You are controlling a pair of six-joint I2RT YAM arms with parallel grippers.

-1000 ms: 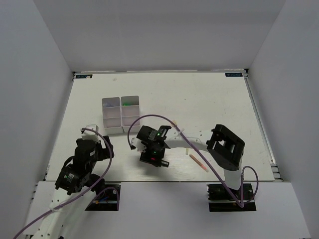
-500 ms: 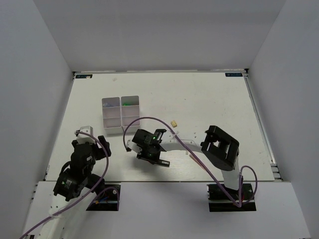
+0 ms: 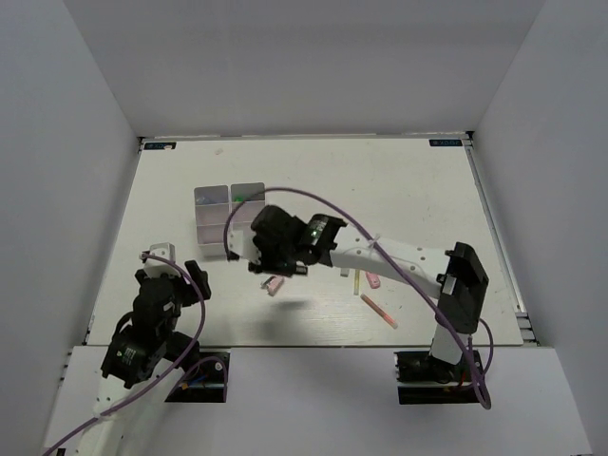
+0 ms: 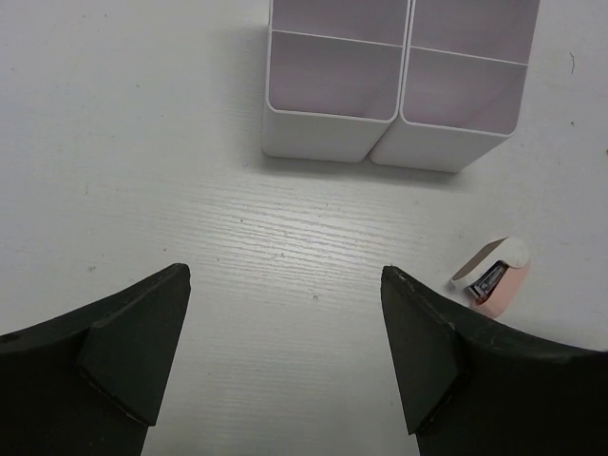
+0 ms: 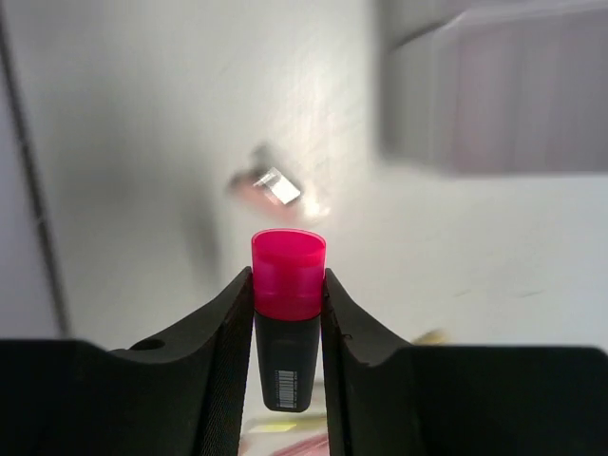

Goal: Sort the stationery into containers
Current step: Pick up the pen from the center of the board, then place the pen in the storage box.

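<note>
Left hand (image 4: 285, 285): raised over the counter (image 3: 427, 209) at the near left, fingers wide apart, nothing between them.
Pinkish pencil (image 3: 379, 311): lies flat and slanted on the near right part of the counter, apart from both hands.
Small pink and white piece (image 4: 494, 275): lies on the counter just in front of the tray's near right corner; the left wrist view shows it near the right finger of the left hand, not touching it.
Yellowish pencil (image 3: 356, 282): short thin stick on the counter, just beyond the pinkish pencil.
Pink eraser (image 3: 372, 279): just beside the yellowish pencil, on its right.
Right hand (image 5: 288, 294): reaches across to the left, raised above the counter, at the tray's near right corner; fingers closed on the pink highlighter.
Pink highlighter (image 5: 288, 261): pinched on its black body, pink cap sticking out past the fingertips.
Tray (image 4: 323, 138): white, divided in compartments, stands left of the middle; its near compartments look empty.
Green thing (image 3: 243, 197): inside the far right compartment; too small to tell more.
</note>
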